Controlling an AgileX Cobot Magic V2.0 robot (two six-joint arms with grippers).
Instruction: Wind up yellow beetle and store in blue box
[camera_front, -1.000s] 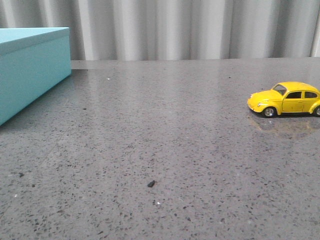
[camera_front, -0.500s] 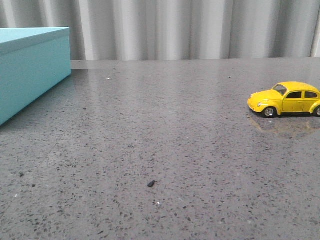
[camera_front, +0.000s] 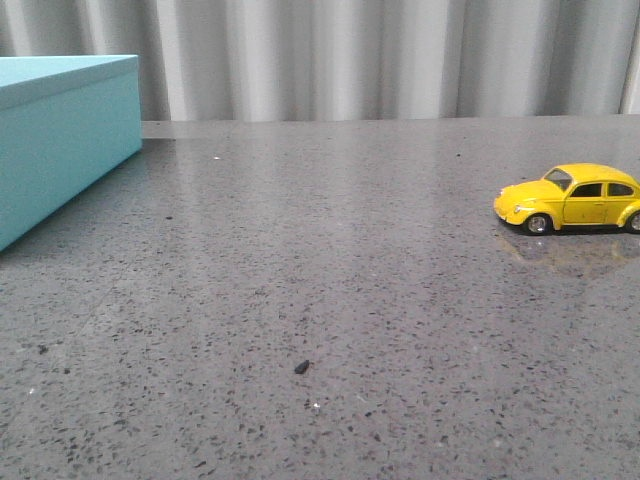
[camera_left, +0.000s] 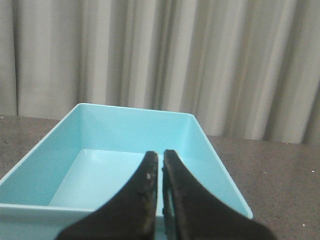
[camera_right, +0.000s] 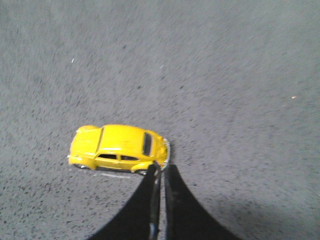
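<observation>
The yellow beetle (camera_front: 571, 198) stands on its wheels at the right of the grey table, nose pointing left. It also shows in the right wrist view (camera_right: 117, 147). My right gripper (camera_right: 161, 169) is shut and empty, hovering above the table with its tips over the car's rear end. The blue box (camera_front: 55, 135) stands at the far left. In the left wrist view the blue box (camera_left: 200, 145) is open and empty. My left gripper (camera_left: 160, 159) is shut and empty above the box's near edge. Neither gripper shows in the front view.
The speckled grey table (camera_front: 320, 300) runs back to a grey pleated curtain (camera_front: 350, 55). A small dark speck (camera_front: 301, 367) lies near the front middle. The box fills the far left corner.
The yellow beetle has not moved. The box has not moved.
</observation>
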